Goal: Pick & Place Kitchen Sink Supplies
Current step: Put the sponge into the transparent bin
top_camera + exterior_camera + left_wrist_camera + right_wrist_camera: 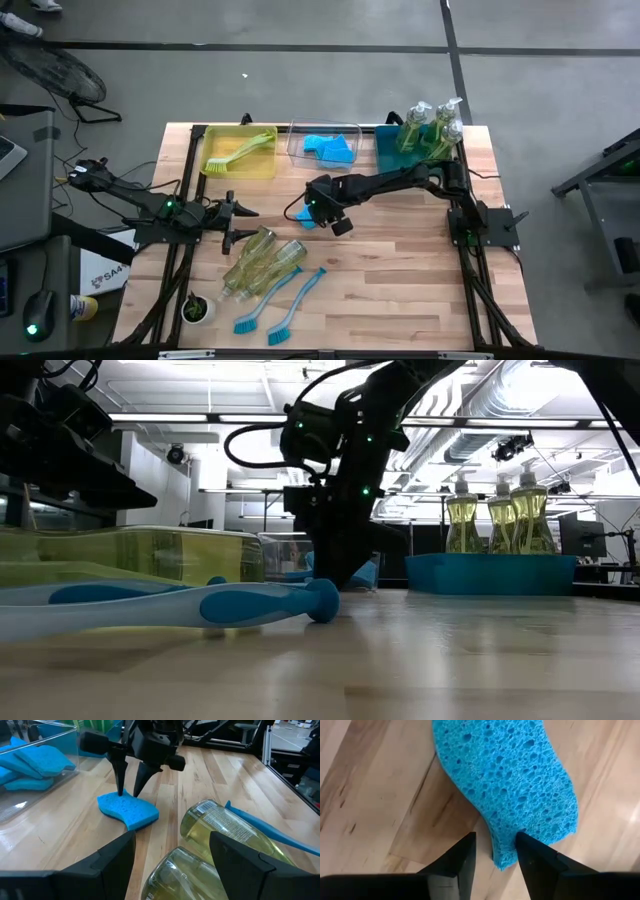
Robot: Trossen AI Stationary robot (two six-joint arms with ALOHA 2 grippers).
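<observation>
Blue sponge (128, 810) lies flat on the wooden table (400, 280), just in front of the clear bin (325, 145), which holds more sponges. We note the right gripper (127, 790) straight above it, jaws slightly apart, straddling the sponge's edge with one fingertip pressing the top; not clamped. Left gripper (243, 211) waits with jaws apart beside two fallen soap bottles (262, 262), left of that bin.

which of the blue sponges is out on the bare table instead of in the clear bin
The lone sponge lying flat on the wood under the right hand, whose fingers straddle one end. The other sponges sit piled inside the clear bin.
</observation>
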